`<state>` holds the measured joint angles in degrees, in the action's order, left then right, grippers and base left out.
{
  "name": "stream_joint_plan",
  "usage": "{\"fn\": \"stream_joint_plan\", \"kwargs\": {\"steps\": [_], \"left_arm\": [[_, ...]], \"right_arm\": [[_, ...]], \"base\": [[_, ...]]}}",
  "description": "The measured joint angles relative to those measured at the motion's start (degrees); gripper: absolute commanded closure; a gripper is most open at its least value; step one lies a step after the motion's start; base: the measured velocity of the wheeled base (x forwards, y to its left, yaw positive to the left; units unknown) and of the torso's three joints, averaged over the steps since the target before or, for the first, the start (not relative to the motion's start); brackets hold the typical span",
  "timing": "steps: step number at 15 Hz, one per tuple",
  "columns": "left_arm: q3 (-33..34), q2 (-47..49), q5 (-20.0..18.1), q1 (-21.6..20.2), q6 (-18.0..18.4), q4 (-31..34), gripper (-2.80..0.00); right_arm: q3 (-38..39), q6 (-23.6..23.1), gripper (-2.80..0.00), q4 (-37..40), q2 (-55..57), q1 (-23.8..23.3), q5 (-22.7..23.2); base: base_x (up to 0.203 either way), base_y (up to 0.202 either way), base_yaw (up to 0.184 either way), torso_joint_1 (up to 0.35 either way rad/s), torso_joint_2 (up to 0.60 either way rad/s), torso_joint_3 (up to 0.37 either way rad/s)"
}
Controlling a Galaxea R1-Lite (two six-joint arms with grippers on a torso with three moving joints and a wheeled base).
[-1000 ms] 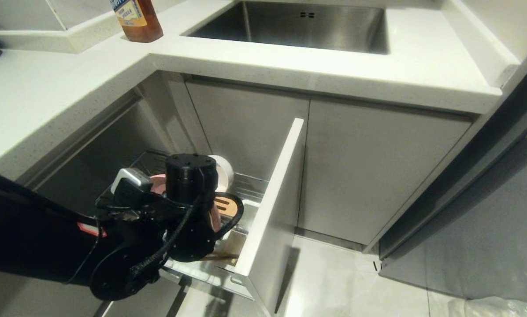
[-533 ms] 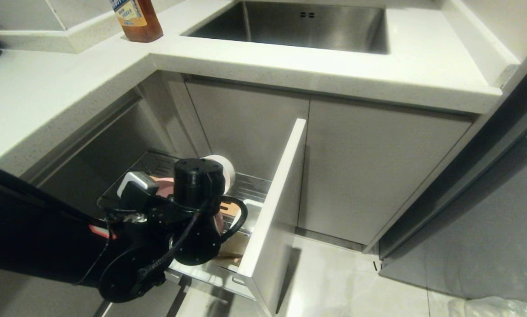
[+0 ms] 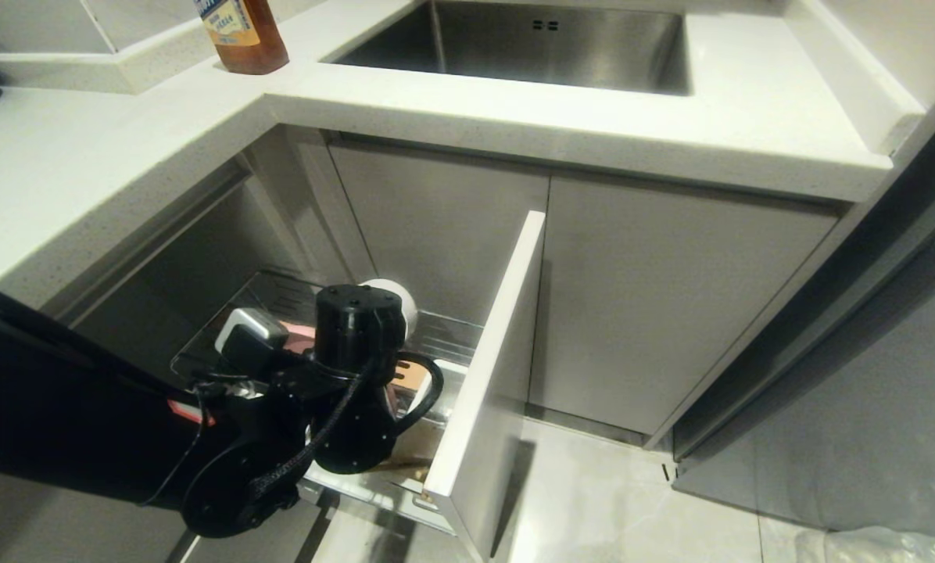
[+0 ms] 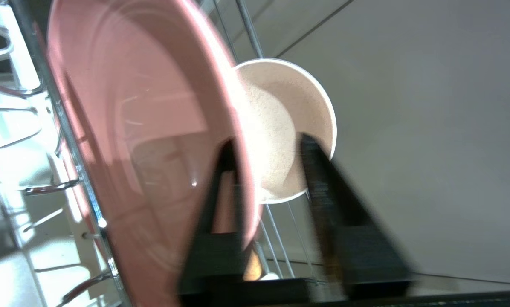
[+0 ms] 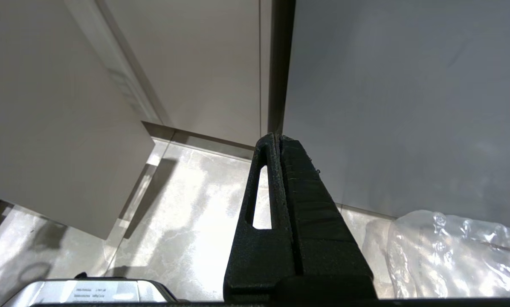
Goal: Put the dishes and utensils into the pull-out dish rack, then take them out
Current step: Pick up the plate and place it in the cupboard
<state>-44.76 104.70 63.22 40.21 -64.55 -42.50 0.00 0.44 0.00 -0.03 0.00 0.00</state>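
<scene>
Hand [image 4: 265, 145] fingers, seemingly parted, straddle smooth round pink plate [image 4: 144, 128] rim.

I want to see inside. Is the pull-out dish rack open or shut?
Open: the pull-out dish rack sticks out from the cabinet, pink plate standing inside.
</scene>
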Motion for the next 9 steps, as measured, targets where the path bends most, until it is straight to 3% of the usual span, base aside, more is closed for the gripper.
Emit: {"fn": "stream_joint_plan", "kwargs": {"steps": [4, 9], "left_arm": [[-0.24, -0.74, 0.42, 0.58, 0.45, 0.23, -2.80], [-1.30, -3.66, 0.34, 2.49, 0.06, 8.29, -2.80]], "right_arm": [[0.00, 0.00, 0.00, 0.00, -0.01, 0.00, 0.00], [0.00, 0.00, 0.00, 0.00, -0.01, 0.00, 0.00]], "base": [[0.000, 0.000, 0.000, 0.000, 0.00, 0.000], [0.000, 0.000, 0.000, 0.000, 0.00, 0.000]]}}
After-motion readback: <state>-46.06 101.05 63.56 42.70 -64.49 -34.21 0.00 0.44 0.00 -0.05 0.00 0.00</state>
